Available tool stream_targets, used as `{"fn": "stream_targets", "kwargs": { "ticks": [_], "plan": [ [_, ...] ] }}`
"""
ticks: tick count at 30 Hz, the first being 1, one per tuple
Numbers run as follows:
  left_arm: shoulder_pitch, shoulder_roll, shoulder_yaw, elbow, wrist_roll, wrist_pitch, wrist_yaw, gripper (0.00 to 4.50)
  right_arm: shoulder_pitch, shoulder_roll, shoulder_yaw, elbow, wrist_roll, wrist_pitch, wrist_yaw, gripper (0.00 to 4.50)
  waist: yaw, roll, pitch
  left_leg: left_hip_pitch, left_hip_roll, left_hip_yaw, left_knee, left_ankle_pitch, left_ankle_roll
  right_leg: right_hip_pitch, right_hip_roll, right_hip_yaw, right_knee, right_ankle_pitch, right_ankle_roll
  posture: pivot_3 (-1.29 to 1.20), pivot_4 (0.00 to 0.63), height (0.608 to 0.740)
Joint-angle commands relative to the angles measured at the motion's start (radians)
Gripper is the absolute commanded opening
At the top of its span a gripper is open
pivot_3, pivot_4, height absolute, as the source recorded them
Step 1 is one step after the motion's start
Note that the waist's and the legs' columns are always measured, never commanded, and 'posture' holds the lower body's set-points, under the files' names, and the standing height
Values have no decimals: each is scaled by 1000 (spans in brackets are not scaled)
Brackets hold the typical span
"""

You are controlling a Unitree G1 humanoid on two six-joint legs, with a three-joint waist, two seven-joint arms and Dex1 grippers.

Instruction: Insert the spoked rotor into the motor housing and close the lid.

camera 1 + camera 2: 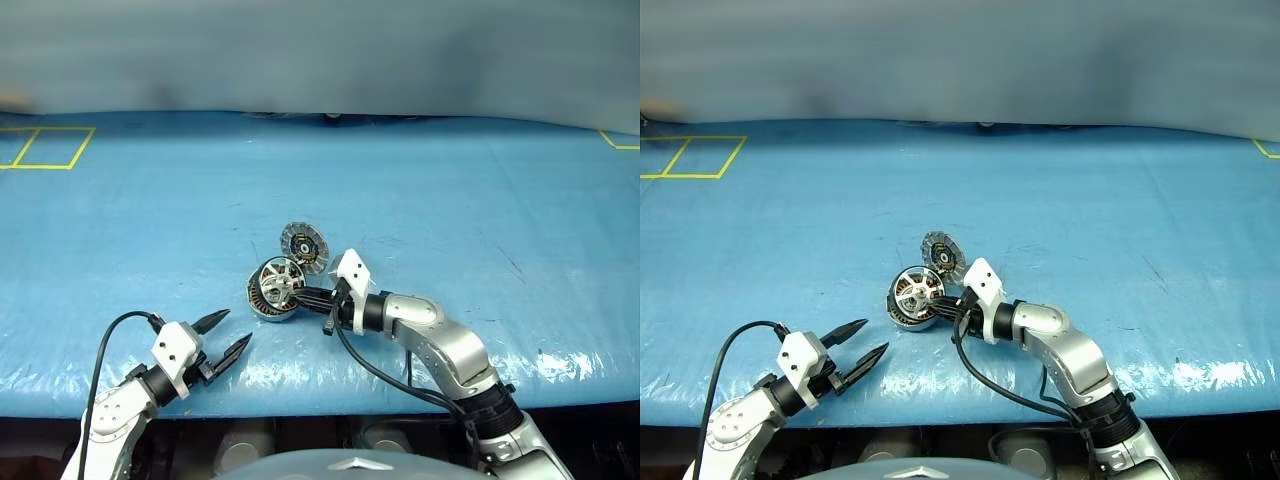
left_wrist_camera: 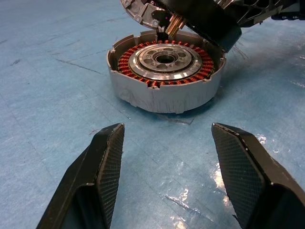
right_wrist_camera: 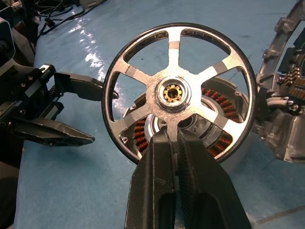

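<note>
My right gripper (image 3: 175,136) is shut on a spoke of the spoked rotor (image 3: 159,98), a black-rimmed silver wheel. It holds the rotor on edge, tilted just over the open motor housing (image 2: 164,71), whose copper windings ring a silver hub. The housing (image 1: 262,305) rests on the blue table, and the ribbed lid (image 1: 304,246) stands open behind it, joined to it. From the right, my right gripper (image 1: 306,296) reaches in with the rotor (image 1: 281,279). Left of the housing and nearer the front edge, my left gripper (image 1: 233,328) is open and empty, pointing toward it.
A blue sheet (image 1: 450,200) covers the table, with yellow tape lines (image 1: 45,148) at the far left and another at the far right corner. The table's front edge (image 1: 320,410) runs under both arms. Black cables trail from each wrist.
</note>
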State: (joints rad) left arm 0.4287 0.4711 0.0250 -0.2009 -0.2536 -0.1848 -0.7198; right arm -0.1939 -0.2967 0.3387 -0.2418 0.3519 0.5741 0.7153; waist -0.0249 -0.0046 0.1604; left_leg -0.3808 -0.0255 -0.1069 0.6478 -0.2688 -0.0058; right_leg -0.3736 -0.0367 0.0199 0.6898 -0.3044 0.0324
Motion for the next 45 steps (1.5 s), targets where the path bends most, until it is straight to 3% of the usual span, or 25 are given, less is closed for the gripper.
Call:
{"fn": "stream_targets", "kwargs": {
  "ticks": [1, 13, 19, 28, 31, 34, 35, 45],
  "plan": [
    [2, -5, 12, -12, -3, -24, 4, 3109, -16, 12, 7, -19, 1, -23, 10, 30, 0, 0, 0, 0, 0, 0, 0, 0, 0, 0, 0, 0, 0, 0, 0, 0, 150, 740],
    [2, -5, 20, 18, -3, -50, -1, 3109, -23, 17, 32, 13, -35, -19, 18, 30, -2, 0, 0, 0, 0, 0, 0, 0, 0, 0, 0, 0, 0, 0, 0, 0, 150, 740],
    [-2, -4, 19, 43, -4, -71, -4, 3109, -17, 7, 43, -4, -42, -40, 30, 1647, -3, 0, 0, 0, 0, 0, 0, 0, 0, 0, 0, 0, 0, 0, 0, 0, 150, 740],
    [-1, -8, 16, 74, -1, -99, -4, 3109, -18, 49, 14, -13, 18, -15, 36, 1647, -4, 0, 0, 0, 0, 0, 0, 0, 0, 0, 0, 0, 1, 0, 0, 0, 150, 740],
    [2, -11, 19, 82, -1, -110, -4, 3109, -11, 30, -16, -23, 37, 10, 32, 1070, -3, 0, 0, 0, 0, 0, 0, 0, 0, 0, 0, 0, 1, 0, 0, 0, 150, 740],
    [6, -11, 19, 86, -1, -118, -3, 3109, 1, 10, -40, -36, 49, 20, 26, 128, -1, 0, 0, 0, 0, 0, 0, 0, 0, 0, 0, 0, 1, 0, 0, 0, 150, 740],
    [6, -11, 18, 86, -2, -117, -3, 3109, 2, 6, -40, -39, 52, 19, 30, 55, -1, 0, 0, 0, 0, 0, 0, 0, 0, 0, 0, 0, 1, 0, 0, 0, 150, 740],
    [-11, -10, 9, 82, -2, -106, -6, 3109, -60, 127, 42, 68, -32, -22, -49, 55, -11, 0, 0, 0, 0, 0, 0, 0, 0, -1, 0, 0, 3, 0, 0, 0, 150, 740]
  ]
}}
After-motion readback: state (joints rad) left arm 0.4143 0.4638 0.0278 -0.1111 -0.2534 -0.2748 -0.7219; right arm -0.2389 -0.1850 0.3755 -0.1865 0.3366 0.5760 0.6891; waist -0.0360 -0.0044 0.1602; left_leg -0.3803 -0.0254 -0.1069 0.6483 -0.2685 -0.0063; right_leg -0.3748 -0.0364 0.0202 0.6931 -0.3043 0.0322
